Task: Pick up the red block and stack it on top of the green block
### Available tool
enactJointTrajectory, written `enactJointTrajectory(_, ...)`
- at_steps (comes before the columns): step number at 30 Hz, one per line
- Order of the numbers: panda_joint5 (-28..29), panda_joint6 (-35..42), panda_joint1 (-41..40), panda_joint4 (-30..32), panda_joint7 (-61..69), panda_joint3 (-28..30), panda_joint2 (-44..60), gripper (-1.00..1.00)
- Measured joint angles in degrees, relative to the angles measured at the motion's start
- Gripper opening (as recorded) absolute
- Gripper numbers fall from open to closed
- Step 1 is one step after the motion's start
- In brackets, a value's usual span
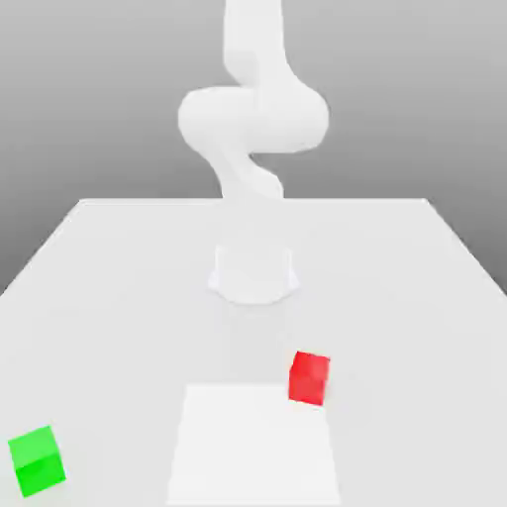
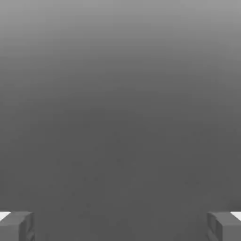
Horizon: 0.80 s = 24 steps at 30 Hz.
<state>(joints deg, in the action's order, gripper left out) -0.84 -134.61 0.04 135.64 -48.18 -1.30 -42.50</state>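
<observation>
While the red block [image 1: 309, 377] is sitting untouched on the white desk [image 1: 119, 267], the task is sitting at its very first step: nothing picked, nothing stacked. In the exterior view the red block is lying toward the near edge, a little to that view's right of centre, resting flat. The green block [image 1: 38, 461] is lying in the near corner on that view's left, well apart from the red one. The arm [image 1: 253, 119] is rising from its base at mid-desk and is bending high above the surface, nowhere near either cube. In the hand view the claw [image 2: 120, 226] is showing two fingertips [image 2: 16, 226] spread wide, nothing between them, just grey background ahead.

Judging from this, the reach phase is only starting. The next move is calling for bringing the claw over the red block, lining the jaws with two opposite faces, and descending with jaws wide before closing. The carry afterwards is going to be long, across to the green block.
</observation>
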Motion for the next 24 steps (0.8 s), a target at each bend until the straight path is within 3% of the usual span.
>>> enactJointTrajectory(16, -5.0, -23.4, 1.2, 30.3, -20.6, -11.7, 28.8, 0.0)
enactJointTrajectory(19, 0.2, -32.4, 0.1, 32.4, -27.4, -12.6, 40.5, 0.0)
enactJointTrajectory(23, 9.2, -40.2, 6.0, 31.6, -34.4, -4.7, 50.0, 0.0)
enactJointTrajectory(24, 10.4, -41.6, 7.5, 31.4, -35.2, -2.9, 51.7, -1.0)
